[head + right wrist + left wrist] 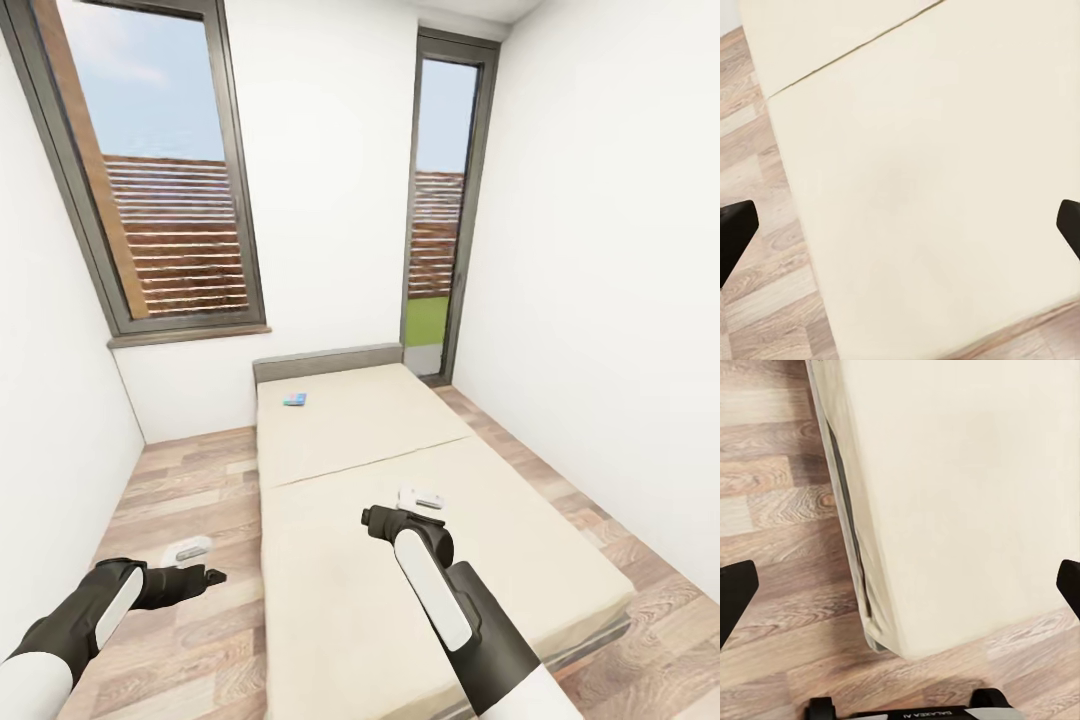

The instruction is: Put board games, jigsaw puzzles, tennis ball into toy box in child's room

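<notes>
Presently facing the bed [340, 620] lengthwise, with wood-plank floor [190, 470] on either side. Only one toy to pick out for sure: a small blue board game [294, 400], lying flat on the far half of the mattress, beyond the seam [370, 462], close to the headboard and toward the left edge. Well apart from both arms.

Right end effector [372, 520] hanging over the near half of the bed, fingers [736, 229] spread wide, nothing between them but bare cream cover. Left end effector [205, 577] out over the floor beside the mattress edge, likewise wide, fingers [735, 592] at the far margins of its wrist view, holding nothing.

Judging by looks: a light, stiff card box, thin, with smooth printed faces, likely a bit slippery. Rests on a soft surface, so probably sinks a little and leaves scant room under the edges. Best taken across the short width, one finger down each long side, pressing slightly into the mattress to get below the lid line. Better not to pinch the lid alone: might lift off if loose, and cannot tell that from here. Keep the squeeze moderate, since card dents. Seemingly too far to reach from this stance, so move closer first.
</notes>
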Robot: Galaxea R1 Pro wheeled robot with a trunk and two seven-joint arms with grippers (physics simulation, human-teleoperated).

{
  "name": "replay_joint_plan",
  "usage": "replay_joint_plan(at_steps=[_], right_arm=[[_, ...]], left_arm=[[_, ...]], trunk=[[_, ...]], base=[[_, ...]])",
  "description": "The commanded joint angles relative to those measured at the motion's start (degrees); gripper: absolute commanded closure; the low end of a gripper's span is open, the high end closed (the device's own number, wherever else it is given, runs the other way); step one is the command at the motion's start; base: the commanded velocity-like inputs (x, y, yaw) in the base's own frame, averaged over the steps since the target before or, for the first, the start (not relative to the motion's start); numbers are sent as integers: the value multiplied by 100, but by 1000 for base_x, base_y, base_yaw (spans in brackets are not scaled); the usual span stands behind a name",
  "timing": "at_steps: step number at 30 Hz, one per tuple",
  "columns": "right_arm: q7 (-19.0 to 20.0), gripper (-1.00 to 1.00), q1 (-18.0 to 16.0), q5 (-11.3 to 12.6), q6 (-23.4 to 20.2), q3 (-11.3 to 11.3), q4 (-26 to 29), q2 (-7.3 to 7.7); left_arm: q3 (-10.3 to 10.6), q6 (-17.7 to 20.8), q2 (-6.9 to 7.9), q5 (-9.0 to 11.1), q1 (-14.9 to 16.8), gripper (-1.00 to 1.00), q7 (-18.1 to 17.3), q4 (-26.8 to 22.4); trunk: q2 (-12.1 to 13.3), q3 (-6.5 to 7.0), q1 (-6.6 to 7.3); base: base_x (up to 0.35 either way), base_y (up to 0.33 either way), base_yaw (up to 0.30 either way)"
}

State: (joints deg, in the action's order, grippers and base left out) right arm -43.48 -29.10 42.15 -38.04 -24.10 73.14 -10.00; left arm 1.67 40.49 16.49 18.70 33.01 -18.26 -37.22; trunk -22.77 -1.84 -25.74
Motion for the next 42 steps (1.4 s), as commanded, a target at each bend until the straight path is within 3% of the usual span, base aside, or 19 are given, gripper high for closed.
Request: replay_joint_plan(at_steps=[1, 32, 42], right_arm=[[-56, -100, -8, 48, -7, -7, 6, 0], [-55, -100, -8, 49, 7, -7, 2, 0], [-55, -100, -8, 48, 7, -5, 4, 0]], left_arm=[[17, 21, 6, 19, 4, -100, -2, -4], [21, 16, 12, 19, 4, -100, -2, -4], [20, 17, 13, 19, 5, -100, -2, -4]], trunk=[[-14, -15, -4], [-14, -70, -4], [-14, -71, -4]], base=[[7, 118, -8], [34, 57, -29], [25, 194, -89]])
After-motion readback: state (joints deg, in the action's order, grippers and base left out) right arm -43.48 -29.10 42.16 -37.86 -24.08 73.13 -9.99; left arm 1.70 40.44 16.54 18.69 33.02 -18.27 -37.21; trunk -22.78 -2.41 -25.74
